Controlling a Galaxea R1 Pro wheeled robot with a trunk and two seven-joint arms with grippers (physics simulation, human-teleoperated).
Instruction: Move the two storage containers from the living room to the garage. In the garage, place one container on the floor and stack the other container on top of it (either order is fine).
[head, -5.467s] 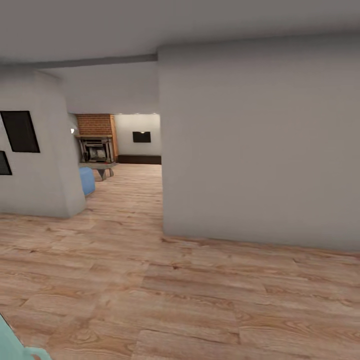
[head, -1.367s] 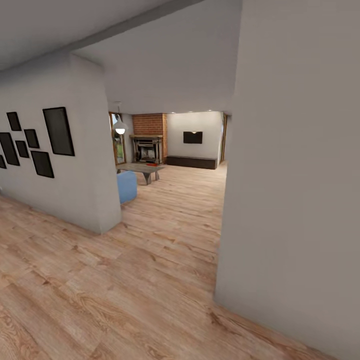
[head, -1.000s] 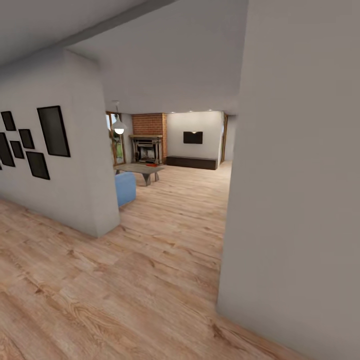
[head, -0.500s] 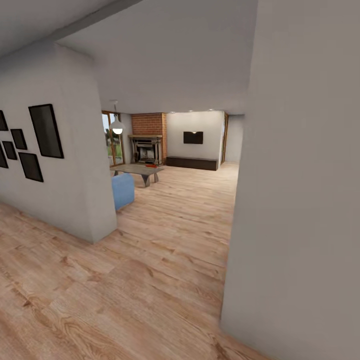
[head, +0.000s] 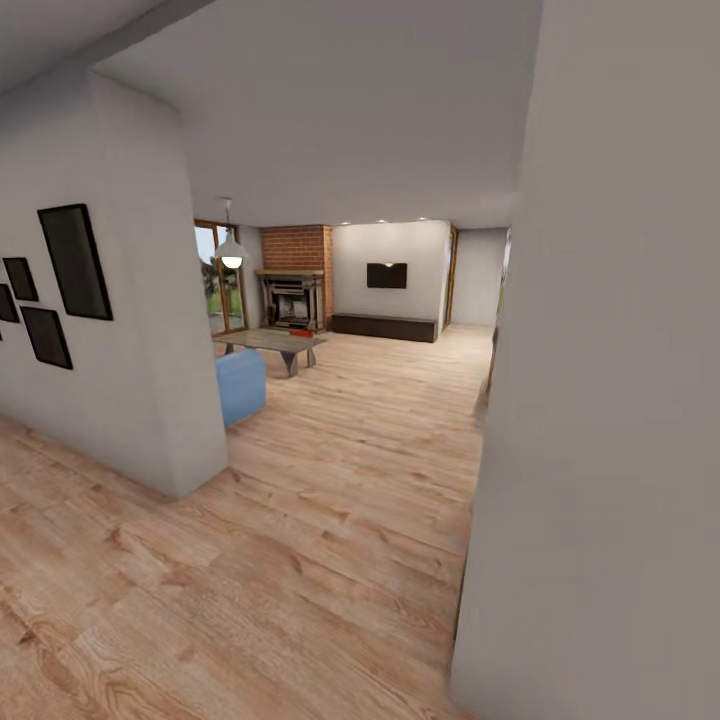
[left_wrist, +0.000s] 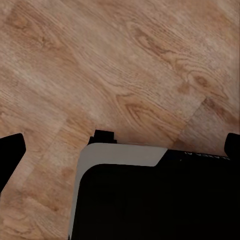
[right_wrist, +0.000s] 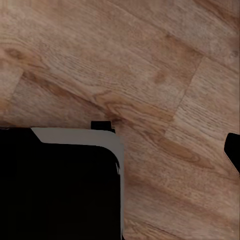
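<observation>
Left wrist view: left tool (left_wrist: 120, 147) spread wide, aimed down over wood floor (left_wrist: 125, 65)

Home interior, wood-plank floor (head: 330, 520), brick fireplace (head: 294, 290), wall TV (head: 386, 276), coffee table (head: 270, 343), frames (head: 75, 262)

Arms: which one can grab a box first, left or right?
Neither left nor right leads yet. Both wrist cameras look down at the wood floor, and the coffee table stands far ahead by the fireplace, so driving closer comes first.
</observation>
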